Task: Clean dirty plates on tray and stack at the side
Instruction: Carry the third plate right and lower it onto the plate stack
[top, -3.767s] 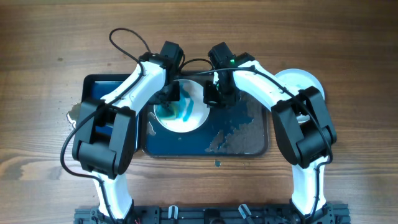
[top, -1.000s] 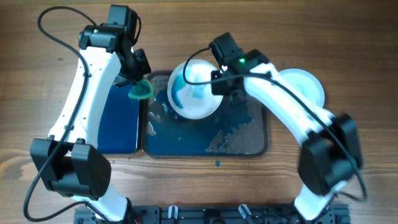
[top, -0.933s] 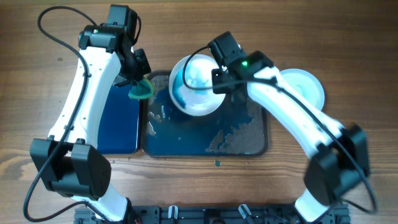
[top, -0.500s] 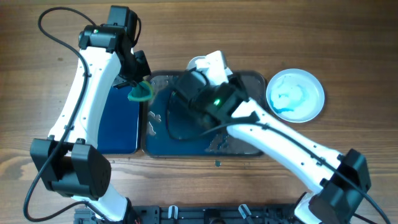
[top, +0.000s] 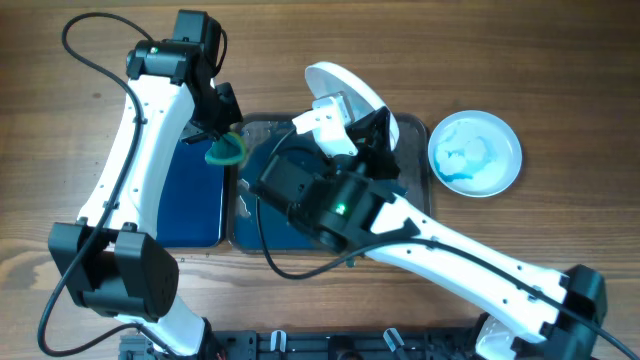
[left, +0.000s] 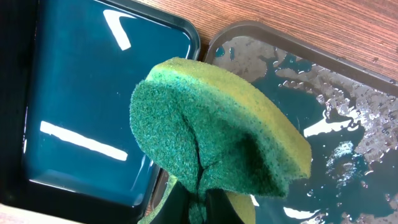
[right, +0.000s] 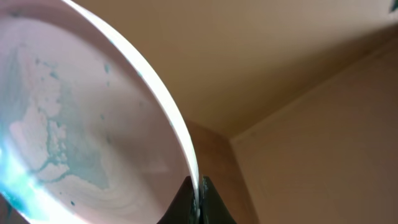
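Right arm is far higher than a second ago. Back then it had the plate low over the tray (top: 412, 180); now the arm fills the middle of the overhead view. The held plate (top: 352, 86) is tipped steeply, so you see it almost edge-on above the tray's far edge and off its surface.

The right gripper (right: 196, 200) is pinched onto that plate's rim, one finger on each face. In the right wrist view the plate's inner face shows pale blue-green smears, heaviest at lower left and fading to plain white nearer the rim.

The left arm hasn't shifted over the same second. The left gripper (left: 191, 208) is clamped on the green sponge (left: 211, 137), which is folded and bulging out past the fingers. Its scrub side is dark green with a yellower layer behind. The sponge hangs over the seam between the small glossy blue tray (top: 195, 210) and the big tray. It touches neither one.

The big tray is wet, with streaks and beaded water across its dark floor in the left wrist view. Much of it is hidden under the right arm from overhead.

The second plate (top: 475, 152) lies flat on the wooden table (top: 520, 50), just beside the tray's right end and apart from it. It has blue smears across its face.
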